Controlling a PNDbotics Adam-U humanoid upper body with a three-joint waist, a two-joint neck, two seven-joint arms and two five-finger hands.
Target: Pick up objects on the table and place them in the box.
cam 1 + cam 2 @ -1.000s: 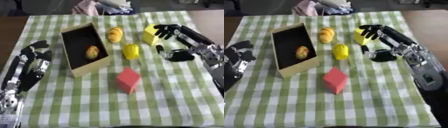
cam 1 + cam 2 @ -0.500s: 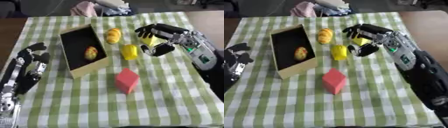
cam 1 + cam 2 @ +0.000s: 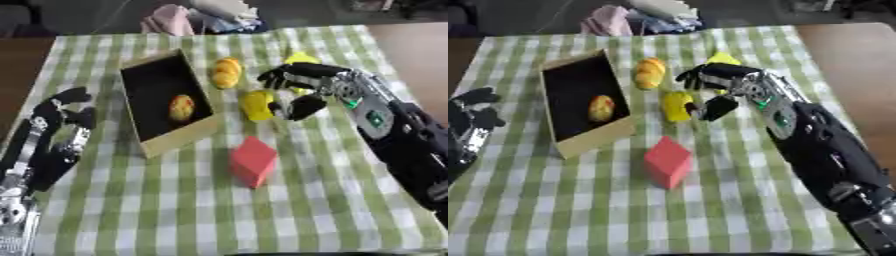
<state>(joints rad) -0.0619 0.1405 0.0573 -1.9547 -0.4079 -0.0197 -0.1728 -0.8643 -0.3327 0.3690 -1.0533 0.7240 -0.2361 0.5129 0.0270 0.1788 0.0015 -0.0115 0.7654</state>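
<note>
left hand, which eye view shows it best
The left eye view: the left hand shows whole with its forearm, lying idle beside the box. In the right eye view the picture's left edge cuts it, leaving only dark fingers.

A checked tablecloth is covering a brown table in dim surroundings.

The green-and-white checked tablecloth (image 3: 175,210) is lying across most of the brown table (image 3: 850,60), whose bare wood is showing at the right and at the far left. A heap of pink and pale cloth (image 3: 197,17) is sitting past the far edge, and the space behind it is lying in shadow.
</note>
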